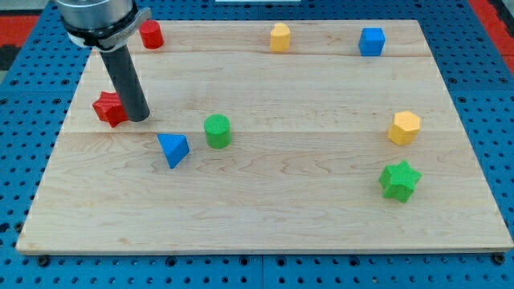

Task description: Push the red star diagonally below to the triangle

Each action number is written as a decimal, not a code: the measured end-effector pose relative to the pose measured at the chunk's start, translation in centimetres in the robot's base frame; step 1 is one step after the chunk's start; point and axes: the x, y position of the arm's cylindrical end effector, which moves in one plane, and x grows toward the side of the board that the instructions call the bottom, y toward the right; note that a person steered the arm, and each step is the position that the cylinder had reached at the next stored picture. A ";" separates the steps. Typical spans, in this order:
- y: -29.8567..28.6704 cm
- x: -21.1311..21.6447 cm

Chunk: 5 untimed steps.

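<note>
The red star (108, 108) lies near the board's left edge. My tip (137, 117) stands right against the star's right side, touching or nearly touching it. The blue triangle (173, 149) lies below and to the right of the star, a short way from my tip. The rod rises from the tip toward the view's top left.
A green cylinder (217, 131) sits just right of the triangle. A red block (151, 34), a yellow block (279, 37) and a blue cube (371, 41) line the top edge. A yellow hexagon (405, 128) and a green star (400, 180) are at the right. The wooden board (265, 225) lies on blue pegboard.
</note>
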 end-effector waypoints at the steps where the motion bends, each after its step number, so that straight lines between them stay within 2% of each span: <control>1: 0.1 -2.8; 2: -1.9 -7.9; 3: -6.4 -7.9; 5: -3.3 0.4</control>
